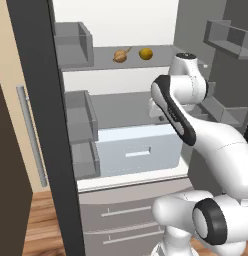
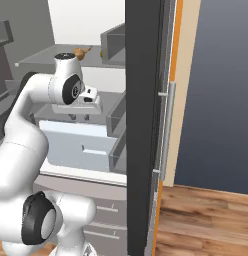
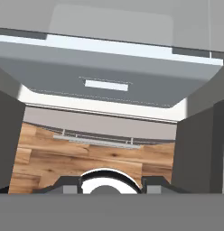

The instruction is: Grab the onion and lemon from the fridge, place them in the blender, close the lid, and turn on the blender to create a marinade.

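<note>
- Fingers: I can't tell from any view whether they are spread or pressed together. The hand camera shows only two dark stubs at its bottom edge, and in both base views the gripper sits tucked under the white wrist.
- From the left base view I see my arm rising from the lower right, folding at the elbow and reaching into the open fridge, with the wrist just above the middle shelf.
- From the right base view the hand hangs pointing down over the pale blue-white drawer, close above it but not touching that I can see.
- The hand camera looks down past the drawer front to the wooden floor.
- On the upper shelf the onion and the lemon lie side by side, near each other but apart, onion to the left.
- Both sit above and behind my wrist, well clear of the gripper.
</note>
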### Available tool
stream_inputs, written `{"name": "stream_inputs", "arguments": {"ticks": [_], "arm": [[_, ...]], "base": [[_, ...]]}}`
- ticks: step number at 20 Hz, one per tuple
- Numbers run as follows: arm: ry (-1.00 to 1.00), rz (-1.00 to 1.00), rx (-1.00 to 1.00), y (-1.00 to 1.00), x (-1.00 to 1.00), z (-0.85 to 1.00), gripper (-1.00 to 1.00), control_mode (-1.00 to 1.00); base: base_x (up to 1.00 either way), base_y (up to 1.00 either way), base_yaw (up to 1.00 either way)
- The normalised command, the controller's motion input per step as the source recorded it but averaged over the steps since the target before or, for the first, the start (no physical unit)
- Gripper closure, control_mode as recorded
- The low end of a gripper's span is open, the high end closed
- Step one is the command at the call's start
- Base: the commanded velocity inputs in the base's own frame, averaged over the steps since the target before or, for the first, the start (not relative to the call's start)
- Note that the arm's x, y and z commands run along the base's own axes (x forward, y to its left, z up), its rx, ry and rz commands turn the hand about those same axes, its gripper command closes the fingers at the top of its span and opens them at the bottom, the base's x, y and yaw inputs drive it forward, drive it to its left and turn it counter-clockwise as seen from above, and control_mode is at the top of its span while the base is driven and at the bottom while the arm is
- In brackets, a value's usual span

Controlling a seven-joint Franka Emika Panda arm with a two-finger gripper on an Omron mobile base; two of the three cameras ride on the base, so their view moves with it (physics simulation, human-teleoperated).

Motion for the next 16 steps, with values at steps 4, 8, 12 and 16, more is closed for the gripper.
{"name": "stream_inputs", "arguments": {"ticks": [4,8,12,16], "arm": [[-0.01,0.00,0.00,0.00,-0.21,0.00,-1.00,-1.00],[-0.11,0.00,-0.06,0.06,-0.09,-0.02,-1.00,-1.00],[-0.08,-0.05,-0.03,-0.29,-0.09,0.00,-1.00,-1.00],[0.03,-0.14,-0.01,-0.70,0.00,0.00,-1.00,-1.00]], "base": [[0.00,0.00,0.00],[0.00,0.00,0.00],[0.00,0.00,0.00],[0.00,0.00,0.00]]}}
